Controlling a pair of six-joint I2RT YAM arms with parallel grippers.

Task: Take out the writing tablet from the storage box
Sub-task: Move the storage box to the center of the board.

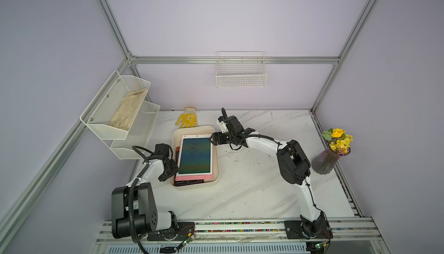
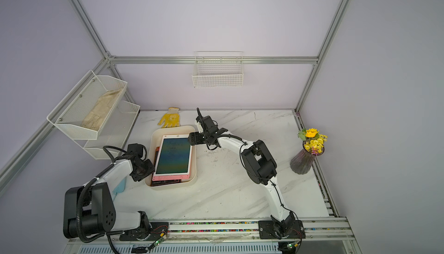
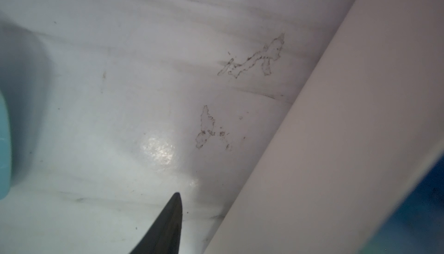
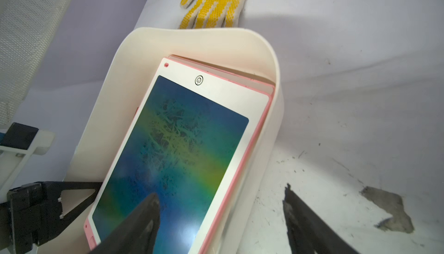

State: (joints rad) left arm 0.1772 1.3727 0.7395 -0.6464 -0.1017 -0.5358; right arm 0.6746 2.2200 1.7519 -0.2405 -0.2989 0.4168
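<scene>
Reaching stage: right fingers (image 4: 144, 219) spread wide, empty, straddling box (image 4: 278, 111) wall; left fingers (image 3: 168, 224), spread unclear. Next: pinch tablet (image 4: 192, 132) edge, lift.

You've got lilac walls (image 1: 216, 12) framed in aluminium rails (image 1: 180, 60), a white marble tabletop (image 1: 252, 192), a flower vase (image 1: 324, 163) at its right edge.

I find no words to read. The only sign is a circled mark (image 4: 198, 80), like a letter P, on the writing tablet's (image 4: 173, 144) white border.
</scene>
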